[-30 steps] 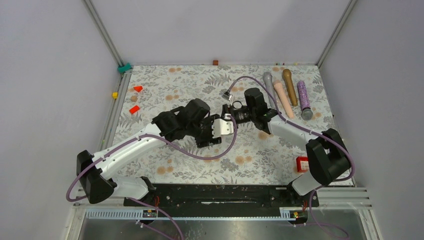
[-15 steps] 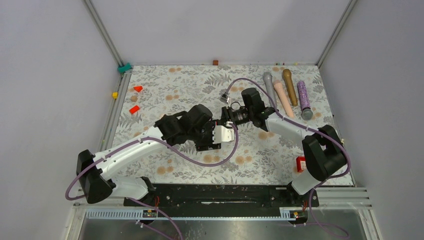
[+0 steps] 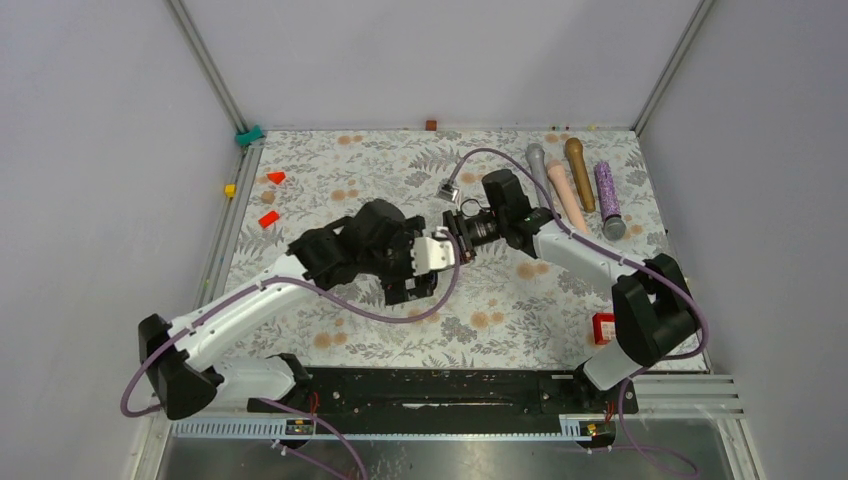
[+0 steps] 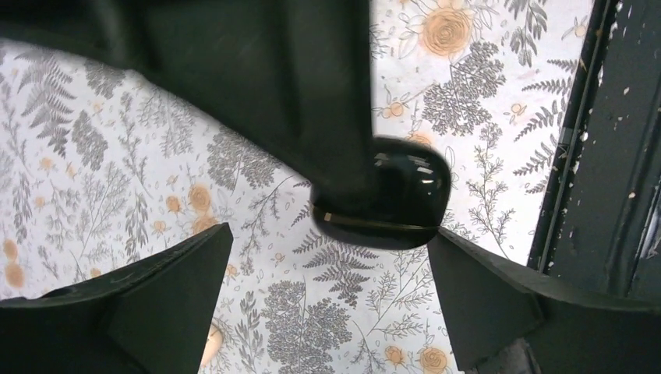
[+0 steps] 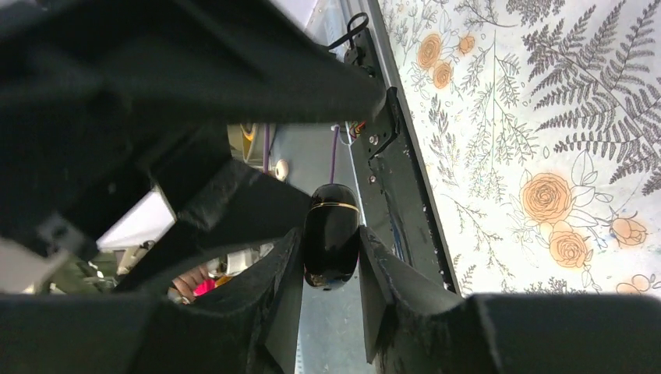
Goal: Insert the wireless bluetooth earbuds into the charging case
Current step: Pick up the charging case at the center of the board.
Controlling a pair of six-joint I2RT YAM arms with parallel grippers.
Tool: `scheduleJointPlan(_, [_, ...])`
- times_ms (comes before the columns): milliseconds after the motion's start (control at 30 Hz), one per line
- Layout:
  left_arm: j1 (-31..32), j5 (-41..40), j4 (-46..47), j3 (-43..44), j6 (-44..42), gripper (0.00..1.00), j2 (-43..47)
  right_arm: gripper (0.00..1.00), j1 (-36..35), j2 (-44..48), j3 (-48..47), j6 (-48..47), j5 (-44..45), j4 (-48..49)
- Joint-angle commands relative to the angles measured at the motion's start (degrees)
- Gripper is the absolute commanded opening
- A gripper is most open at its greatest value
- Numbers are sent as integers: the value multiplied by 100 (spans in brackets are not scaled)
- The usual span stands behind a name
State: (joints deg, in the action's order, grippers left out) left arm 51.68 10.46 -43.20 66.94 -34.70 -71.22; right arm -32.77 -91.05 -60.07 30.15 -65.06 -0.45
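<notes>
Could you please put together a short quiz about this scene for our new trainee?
1. True or false: the left claw stands open.
2. Which one grips the glossy black case? A) left claw B) right claw C) neither
3. Fill in: the cylinder lying farthest right on the table is ____.
Key: 1 true; 2 B; 3 purple.

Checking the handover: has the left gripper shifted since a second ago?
Yes. The left gripper has drawn back slightly leftward in the top view, toward the nearer red plastic block, which has stayed put.
</notes>
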Motion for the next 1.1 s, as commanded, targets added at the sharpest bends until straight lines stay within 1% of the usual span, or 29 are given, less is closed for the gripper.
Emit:
scheduleJointPlan(0, [-596,631,260,52,252,99,651,17,83,519,-446,-527,-148,-537])
scheduleJointPlan(133, [-1229,1390,289,22,438,99,1214,16,465,907,-692,-761,45,-819])
scheduleJointPlan(233, [-1496,1689,485,70,741,99,1413,16,752,1249,-939,-1017,289,-1043])
scheduleJointPlan(300, [-1573,1783,586,261,1028,98,1323,16,867,1493,-1162,-1339,531,-1327])
scheduleJointPlan(367, [-1598,1976,640,584,1314,99,1068,16,926,1784,-1287,-1546,826,-1398])
scheduleJointPlan(433, [-1620,2198,798,895,1723,99,769,16,937,2095,-1324,-1709,1231,-1326])
scheduleJointPlan(567, [-1725,3100,1384,1304,2837,99,226,18,933,2741,-1177,-1696,2004,-770])
scheduleJointPlan(600, [-1794,3422,1623,1335,3227,99,104,19,939,2927,-1076,-1678,2193,-561])
scheduleJointPlan(667, [-1980,4135,2411,1257,4092,98,-99,20,943,3218,-926,-1623,2520,-380])
scheduleJointPlan(733, [-2075,4613,3278,997,4919,99,-179,20,979,3333,-855,-1450,2658,-308])
scheduleJointPlan(767, [-2077,4760,3651,839,5220,99,-185,20,1006,3387,-756,-1267,2692,-126])
scheduleJointPlan(867, [-2082,5044,4866,198,6056,99,-174,20,1064,3508,-296,-555,2603,730])
scheduleJointPlan(933, [-2078,5203,5660,-168,6652,97,-161,19,1109,3511,-83,-240,2530,1102])
scheduleJointPlan(1000, [-2082,5205,6098,-386,7037,94,-133,19,1123,3470,-23,-136,2517,1153])
scheduleJointPlan(1067, [-2082,5219,6250,-479,7149,90,-109,19,1124,3426,138,94,2437,1445])
